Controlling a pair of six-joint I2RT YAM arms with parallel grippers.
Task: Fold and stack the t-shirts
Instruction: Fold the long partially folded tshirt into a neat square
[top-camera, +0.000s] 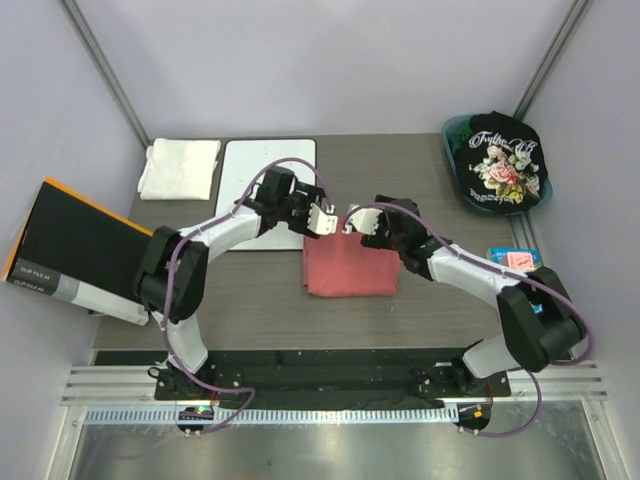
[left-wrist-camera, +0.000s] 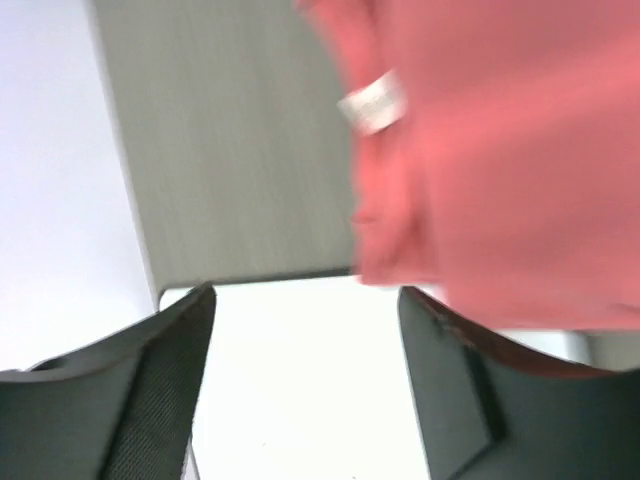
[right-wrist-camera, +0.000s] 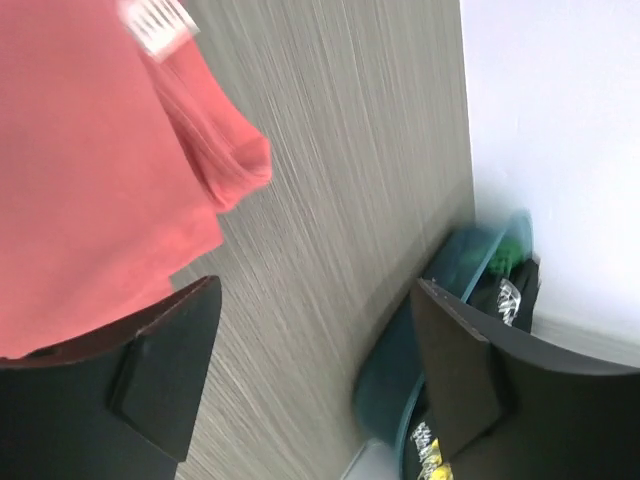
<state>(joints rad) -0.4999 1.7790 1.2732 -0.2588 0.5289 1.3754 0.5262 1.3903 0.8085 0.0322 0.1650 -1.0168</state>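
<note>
The salmon-red t-shirt (top-camera: 350, 267) lies folded into a rectangle at the table's middle; it also shows in the left wrist view (left-wrist-camera: 500, 150) and the right wrist view (right-wrist-camera: 90, 150), with its white neck label up. My left gripper (top-camera: 322, 220) is open and empty, just off the shirt's far left corner, over the whiteboard. My right gripper (top-camera: 352, 224) is open and empty at the shirt's far edge. The black floral t-shirt (top-camera: 503, 162) sits in a teal basket at the far right. The white folded t-shirt (top-camera: 180, 167) lies at the far left.
A white whiteboard (top-camera: 262, 170) lies beside the white shirt, under the left arm. The teal basket (right-wrist-camera: 440, 340) is at the far right corner. A black and orange box (top-camera: 70, 250) leans off the left edge. A small blue and pink packet (top-camera: 515, 258) lies at the right.
</note>
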